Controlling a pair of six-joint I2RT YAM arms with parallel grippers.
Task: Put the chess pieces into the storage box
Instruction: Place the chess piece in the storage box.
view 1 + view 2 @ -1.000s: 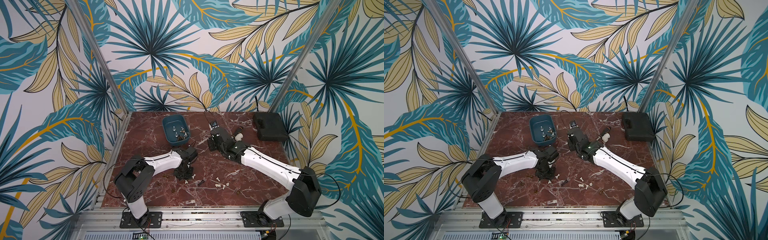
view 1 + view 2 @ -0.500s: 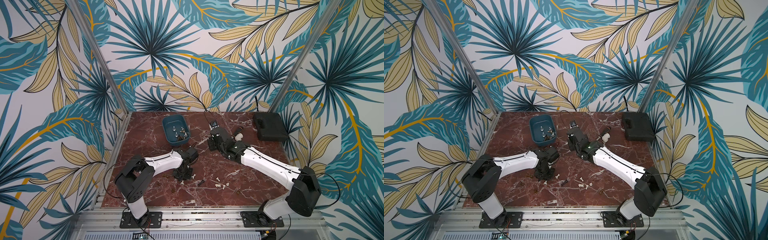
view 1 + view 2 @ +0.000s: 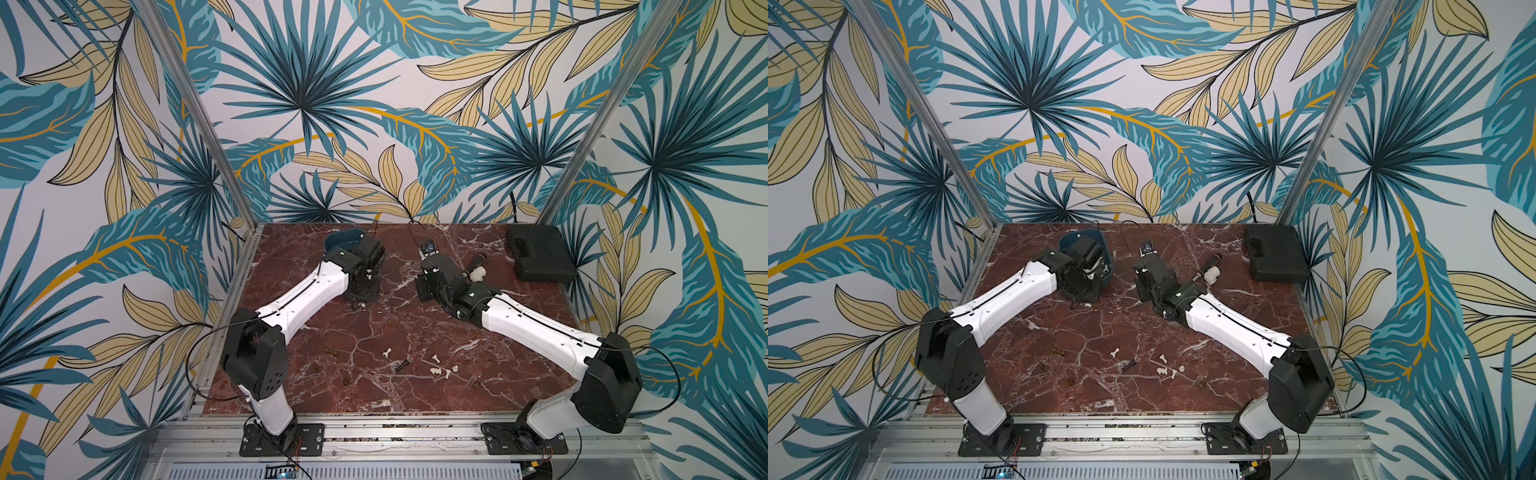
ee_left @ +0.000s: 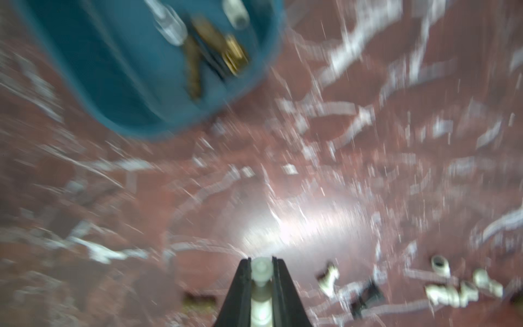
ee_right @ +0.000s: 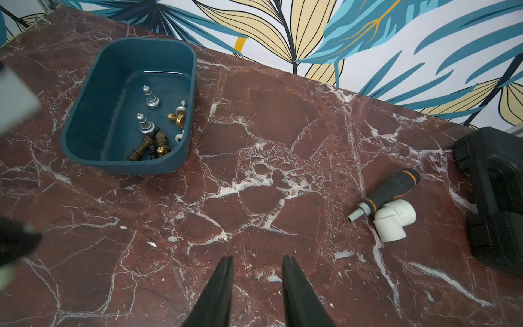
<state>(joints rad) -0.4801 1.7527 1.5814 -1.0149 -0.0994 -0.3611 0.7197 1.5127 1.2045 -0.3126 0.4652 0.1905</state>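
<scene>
Found the left gripper (image 4: 261,262) clamped on a white chess piece (image 4: 260,273), above the desk (image 4: 283,198) and just short of the storage box (image 4: 113,85). Noted heavy blur in the left wrist view; no finer detail legible.

Found the right gripper (image 5: 257,259) with jaws apart and nothing between them, over bare marble, well apart from the box.

Located the storage box (image 3: 340,240) at the far left of the desk in both top views, largely hidden there by the left arm's wrist. Recorded inside it, from the right wrist view: silver pieces (image 5: 151,97), a gold piece (image 5: 178,119) and dark brown pieces (image 5: 141,147), gathered toward one end wall.

Noted loose chess pieces (image 3: 441,369) scattered near the desk's front edge, white, black and brown.

Recorded toward the far right a black-handled tool (image 5: 393,189) touching a white elbow fitting (image 5: 394,219), with a black case (image 5: 498,198) beyond.
</scene>
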